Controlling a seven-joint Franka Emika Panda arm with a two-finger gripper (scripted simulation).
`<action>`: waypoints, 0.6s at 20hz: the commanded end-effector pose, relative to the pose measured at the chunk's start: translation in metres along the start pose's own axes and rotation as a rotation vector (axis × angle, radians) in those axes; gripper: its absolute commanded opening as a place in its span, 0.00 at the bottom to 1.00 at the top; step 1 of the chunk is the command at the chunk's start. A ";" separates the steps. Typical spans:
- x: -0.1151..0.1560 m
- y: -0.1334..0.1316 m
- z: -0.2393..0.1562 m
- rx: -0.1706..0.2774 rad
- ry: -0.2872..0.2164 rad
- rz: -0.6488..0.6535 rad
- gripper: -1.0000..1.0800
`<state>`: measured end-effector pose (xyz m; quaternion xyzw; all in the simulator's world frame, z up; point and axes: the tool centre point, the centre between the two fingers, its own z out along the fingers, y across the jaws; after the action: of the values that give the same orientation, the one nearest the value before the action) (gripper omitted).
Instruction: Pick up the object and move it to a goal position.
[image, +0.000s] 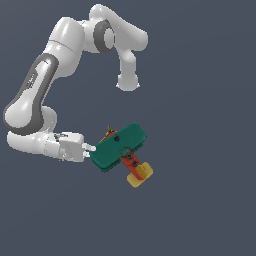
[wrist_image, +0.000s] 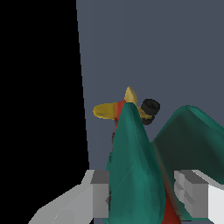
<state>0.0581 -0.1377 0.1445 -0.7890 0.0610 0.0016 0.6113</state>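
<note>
The object (image: 120, 146) is a small toy biplane with teal-green wings, a red fuselage (image: 131, 161), a yellow tail (image: 139, 175) and a black wheel (wrist_image: 150, 107). It lies in the middle of the exterior view, tail pointing toward that view's lower right. My gripper (image: 93, 150) reaches it from the exterior view's left. In the wrist view my gripper (wrist_image: 146, 194) has one grey finger (wrist_image: 100, 197) on each side of a teal wing (wrist_image: 133, 166) and is open around it. The yellow propeller (wrist_image: 107, 109) shows beyond the wing. No goal position is marked in either view.
The white arm (image: 45, 85) arches over the exterior view's upper left. A plain dark grey surface (image: 200, 210) fills the rest of that view. A black area (wrist_image: 39, 87) covers one side of the wrist view.
</note>
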 end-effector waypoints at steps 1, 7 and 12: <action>0.000 0.000 0.007 0.000 0.000 0.000 0.62; 0.000 0.000 0.011 0.000 0.000 -0.001 0.00; 0.000 0.000 0.011 0.000 0.000 -0.001 0.00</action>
<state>0.0594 -0.1274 0.1426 -0.7890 0.0602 0.0010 0.6114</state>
